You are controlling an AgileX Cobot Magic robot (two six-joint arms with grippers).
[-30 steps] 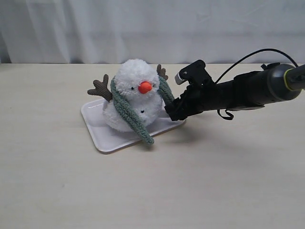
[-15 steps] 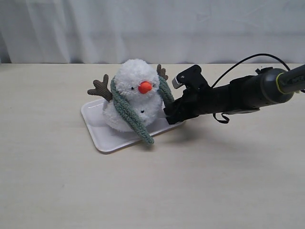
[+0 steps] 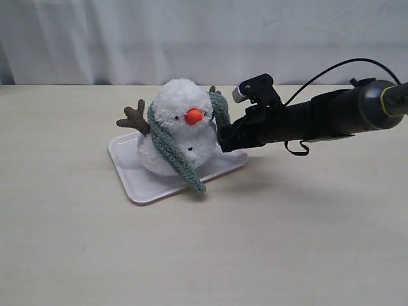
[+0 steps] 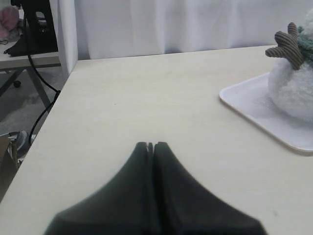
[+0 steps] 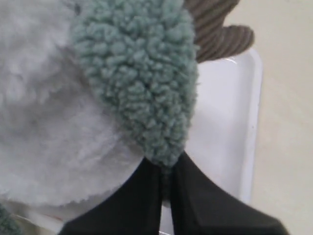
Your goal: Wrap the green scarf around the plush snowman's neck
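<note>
**Q:** How far along are you?

**A:** Partway. The scarf (image 3: 173,153) lies behind the neck of the snowman (image 3: 180,105). Both ends hang down uncrossed.

**Q:** What do your fingers hold?

**A:** Your right gripper (image 5: 164,169) is closed, with the tip of one scarf end pinched between the fingertips and the snowman just beyond them. Your left gripper (image 4: 150,146) is closed on nothing, well apart from the snowman.

**Q:** What is left?

**A:** By judgement, carry the pinched end across the front of the neck to close the loop.
</note>
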